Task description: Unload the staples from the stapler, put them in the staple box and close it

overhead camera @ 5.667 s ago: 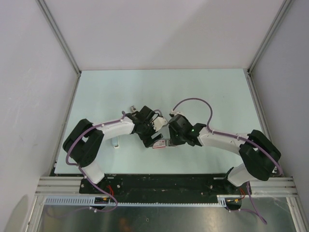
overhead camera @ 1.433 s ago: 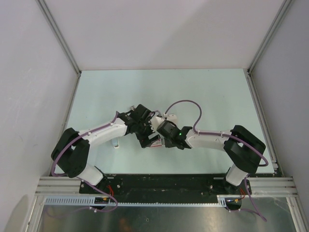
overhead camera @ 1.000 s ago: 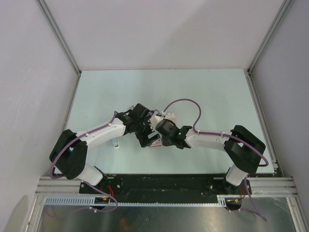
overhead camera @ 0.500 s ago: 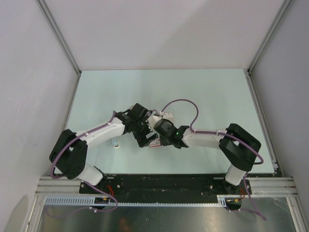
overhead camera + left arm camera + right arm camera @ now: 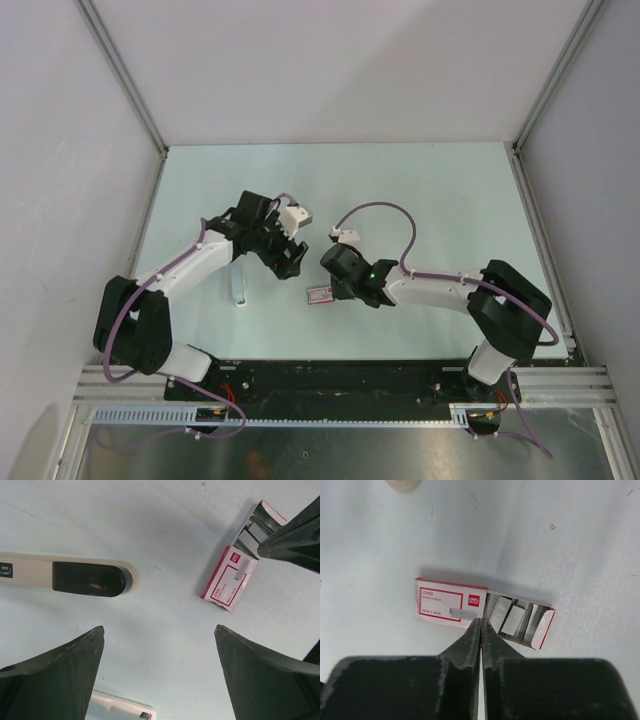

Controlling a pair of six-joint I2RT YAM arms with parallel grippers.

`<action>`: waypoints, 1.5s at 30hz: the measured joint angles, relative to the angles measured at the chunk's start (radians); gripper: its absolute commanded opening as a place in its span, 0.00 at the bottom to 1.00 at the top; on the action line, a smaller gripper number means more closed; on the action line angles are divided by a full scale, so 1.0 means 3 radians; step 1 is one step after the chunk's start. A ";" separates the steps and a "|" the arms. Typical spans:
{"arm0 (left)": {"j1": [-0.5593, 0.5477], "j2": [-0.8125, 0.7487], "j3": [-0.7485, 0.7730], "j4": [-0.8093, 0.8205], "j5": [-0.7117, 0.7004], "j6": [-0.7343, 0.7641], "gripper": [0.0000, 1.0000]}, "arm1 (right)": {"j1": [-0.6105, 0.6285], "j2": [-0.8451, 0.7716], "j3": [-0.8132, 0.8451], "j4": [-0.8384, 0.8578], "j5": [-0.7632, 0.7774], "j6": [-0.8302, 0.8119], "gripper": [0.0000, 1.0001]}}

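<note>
Box: small white cardboard box with a red border (image 5: 445,605) (image 5: 320,294), lying flat on the pale bench (image 5: 420,190), its tray slid out at one end.
Staples: grey metal strips (image 5: 512,617) lying side by side in the box's open tray.
Strip on sleeve: a small grey bar on the box's printed face; whether it is loose or printed cannot be told.
Right jaws: right gripper (image 5: 481,625) clenched, tips pressed together and grasping nothing, at the box's long edge where sleeve meets tray.
Left jaws: left gripper (image 5: 159,630) released, spread wide and empty, above the bench and well apart from the box (image 5: 227,582).
Bar: beige oblong bar with a black rounded end (image 5: 75,577), on the bench beyond the left gripper from the box.
</note>
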 measured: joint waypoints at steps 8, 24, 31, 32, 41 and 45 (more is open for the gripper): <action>0.0111 -0.0071 0.0000 0.0010 0.0249 -0.0069 0.97 | 0.0001 -0.0181 -0.0019 0.0015 0.0042 0.0003 0.02; 0.0187 -0.0089 0.0000 0.0010 0.0324 -0.0072 0.97 | -0.0005 -0.0046 -0.0150 -0.0003 0.0051 0.0031 0.00; 0.0188 -0.0093 0.0000 0.0010 0.0324 -0.0071 0.97 | -0.0020 -0.0023 -0.0165 -0.0006 0.0051 0.0032 0.00; 0.0188 -0.0093 0.0000 0.0010 0.0324 -0.0071 0.97 | -0.0020 -0.0023 -0.0165 -0.0006 0.0051 0.0032 0.00; 0.0189 -0.0137 0.0000 0.0010 0.0323 -0.0071 0.97 | -0.0020 -0.0031 -0.0165 -0.0008 0.0052 0.0039 0.00; 0.0189 -0.0151 0.0000 0.0009 0.0326 -0.0072 0.97 | -0.0020 -0.0033 -0.0165 -0.0001 0.0052 0.0039 0.00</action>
